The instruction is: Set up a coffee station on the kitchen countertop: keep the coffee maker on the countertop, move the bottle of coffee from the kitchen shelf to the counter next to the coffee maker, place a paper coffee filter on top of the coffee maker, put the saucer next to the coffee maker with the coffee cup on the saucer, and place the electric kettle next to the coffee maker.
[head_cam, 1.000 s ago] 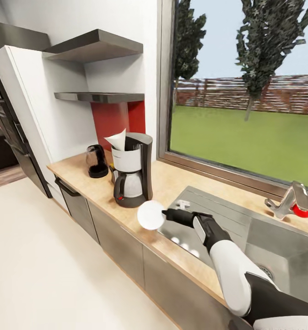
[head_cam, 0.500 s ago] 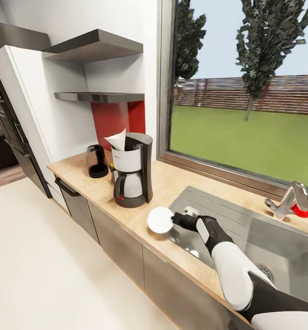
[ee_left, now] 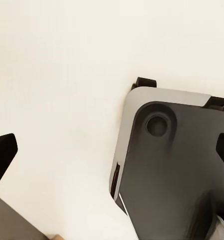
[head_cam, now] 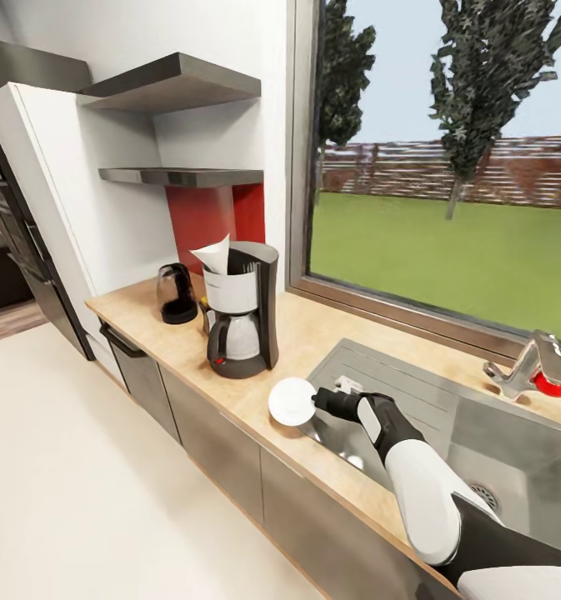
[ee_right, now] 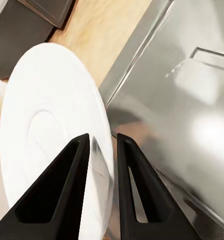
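Observation:
The black coffee maker [head_cam: 242, 315] stands on the kitchen countertop [head_cam: 167, 346] with the white paper coffee filter [head_cam: 214, 254] sticking up from its top. The dark glass electric kettle [head_cam: 177, 293] sits just to its left. A brown-tan sliver [head_cam: 202, 315] at the machine's left side may be the bottle of coffee. My right gripper [head_cam: 315, 401] [ee_right: 103, 142] is shut on the rim of the white saucer [head_cam: 291, 401] [ee_right: 47, 125], held tilted low over the counter beside the sink edge. The kitchen shelf [head_cam: 180, 176] is bare. The coffee cup is out of view. My left gripper [ee_left: 116, 150] hangs open over the floor.
A steel sink [head_cam: 513, 450] with a drainboard [head_cam: 397, 392] lies right of the saucer, and a faucet [head_cam: 534, 367] stands at its back. A window runs behind the counter. Grey cabinet fronts [head_cam: 222, 450] sit below, and a tall oven unit [head_cam: 22, 242] stands at left.
My right gripper has carried the saucer a little to the right, to the sink's edge, and the saucer now lies slightly flatter. The other things have not moved.

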Motion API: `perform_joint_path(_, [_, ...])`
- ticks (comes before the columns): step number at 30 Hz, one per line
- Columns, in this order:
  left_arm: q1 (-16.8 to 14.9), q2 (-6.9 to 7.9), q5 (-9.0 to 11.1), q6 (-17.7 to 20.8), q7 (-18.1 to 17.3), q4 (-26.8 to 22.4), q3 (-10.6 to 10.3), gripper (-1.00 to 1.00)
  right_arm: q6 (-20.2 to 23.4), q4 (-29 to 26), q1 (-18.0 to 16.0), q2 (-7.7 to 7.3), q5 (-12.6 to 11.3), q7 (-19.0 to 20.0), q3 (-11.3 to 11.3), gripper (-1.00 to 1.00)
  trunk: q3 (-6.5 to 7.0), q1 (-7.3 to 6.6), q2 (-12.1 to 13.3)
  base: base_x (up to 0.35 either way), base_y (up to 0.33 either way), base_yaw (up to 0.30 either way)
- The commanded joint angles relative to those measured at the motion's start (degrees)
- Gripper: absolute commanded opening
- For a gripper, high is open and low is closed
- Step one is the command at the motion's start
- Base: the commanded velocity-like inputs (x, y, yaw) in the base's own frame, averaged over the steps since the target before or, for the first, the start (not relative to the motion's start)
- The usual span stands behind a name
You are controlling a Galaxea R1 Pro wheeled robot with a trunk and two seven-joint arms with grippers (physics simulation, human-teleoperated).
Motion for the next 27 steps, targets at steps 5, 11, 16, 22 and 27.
perform_joint_path(5, [0.0, -0.03, 0.6, 0.4, 0.3, -0.1, 0.3, 1.0, 0.4, 0.0, -0.1, 0.07, 0.5, 0.4, -0.5, -1.0, -0.13, 0.05, -0.1, 0.187, 0.157, 0.0])
perform_joint_path(11, [0.0, -0.08, 0.6, 0.4, 0.9, -0.1, 0.3, 1.0, 0.4, 0.2, -0.1, 0.07, 0.5, 0.5, -0.5, -1.0, -0.13, 0.05, -0.1, 0.06, 0.031, 0.0])
perform_joint_path(16, [0.0, -0.08, 0.6, 0.4, 1.0, -0.1, 0.3, 1.0, 0.4, 1.7, -0.1, 0.07, 0.5, 0.5, -0.5, -1.0, -0.13, 0.05, -0.1, 0.149, 0.117, 0.0])
perform_joint_path(22, [0.0, -0.01, 0.6, 0.4, 0.9, -0.1, 0.2, 1.0, 0.4, 2.1, -0.1, 0.07, 0.6, 0.5, -0.5, -1.0, -0.13, 0.05, -0.1, 0.139, 0.121, 0.0])
perform_joint_path(27, [0.0, -0.01, 0.6, 0.4, 0.9, -0.1, 0.2, 1.0, 0.4, 2.2, -0.1, 0.07, 0.6, 0.5, -0.5, -1.0, -0.13, 0.05, -0.1, 0.011, 0.009, 0.0])
